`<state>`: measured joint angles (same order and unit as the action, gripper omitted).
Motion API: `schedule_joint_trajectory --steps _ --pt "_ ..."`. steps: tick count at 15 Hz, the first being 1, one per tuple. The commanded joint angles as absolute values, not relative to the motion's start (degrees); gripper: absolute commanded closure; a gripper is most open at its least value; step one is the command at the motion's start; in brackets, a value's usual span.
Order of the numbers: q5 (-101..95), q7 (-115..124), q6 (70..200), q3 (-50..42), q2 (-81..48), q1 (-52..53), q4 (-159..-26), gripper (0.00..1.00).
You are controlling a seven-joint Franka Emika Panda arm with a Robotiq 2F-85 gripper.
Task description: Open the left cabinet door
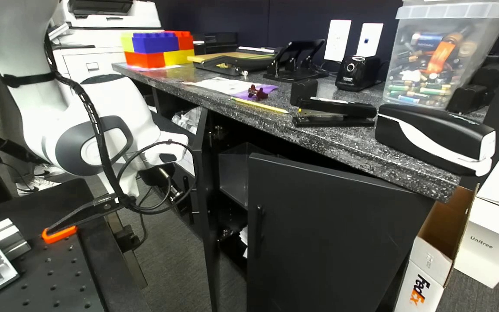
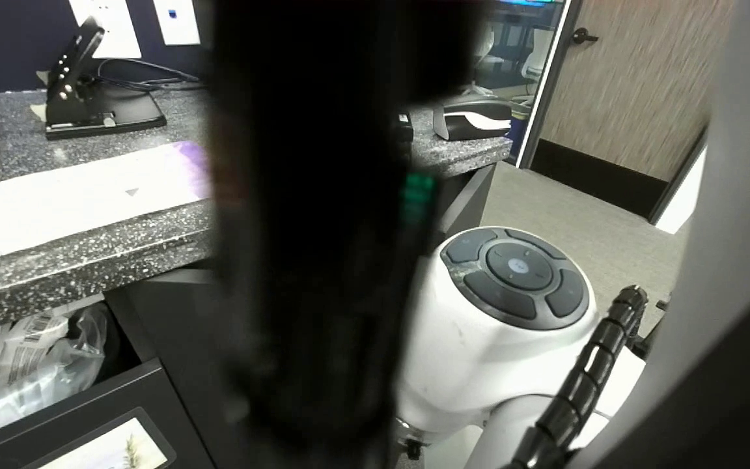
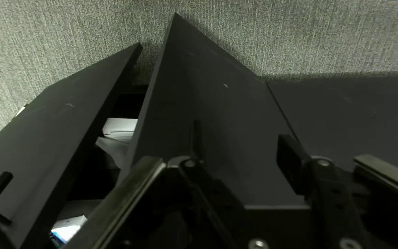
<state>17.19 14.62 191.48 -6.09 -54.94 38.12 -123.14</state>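
The left cabinet door (image 3: 216, 97) is a dark flat panel standing partly open in the wrist view, its free edge apart from the right door (image 3: 64, 110). In an exterior view the left door (image 1: 205, 195) shows nearly edge-on, hinges on its inner side. The right door (image 1: 332, 234) with its black bar handle (image 1: 258, 232) also stands ajar. My gripper (image 3: 239, 145) has its fingers wide apart in front of the left door's outer face, with nothing visibly held. In an exterior view the gripper (image 1: 171, 184) is by the outer side of that door. I cannot make out the left door's handle.
A speckled countertop (image 1: 232, 106) overhangs the cabinet, with a stapler (image 1: 336, 113) and a pencil (image 1: 260, 105) on it. An open drawer (image 2: 82, 404) holds plastic bags. A blurred black object (image 2: 323, 234) blocks much of that view. A FedEx box (image 1: 427, 260) stands beside the cabinet.
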Motion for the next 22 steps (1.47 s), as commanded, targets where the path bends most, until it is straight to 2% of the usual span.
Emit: schedule_joint_trajectory --steps 1,2,4,5,6,22 --pt "16.7 13.8 190.4 -4.9 -49.6 36.7 -122.9 0.11" --pt "16.5 13.7 190.3 -4.5 -48.1 35.5 -122.7 0.04" --pt "15.6 13.8 188.2 -0.4 -43.1 29.6 -123.3 0.00" --pt "15.7 14.1 186.3 0.9 -40.9 27.6 -123.5 0.00" --pt "16.8 14.6 190.3 -2.5 -46.9 32.7 -121.8 0.00" --pt "16.5 14.4 189.5 -2.1 -47.1 32.2 -121.9 0.00"
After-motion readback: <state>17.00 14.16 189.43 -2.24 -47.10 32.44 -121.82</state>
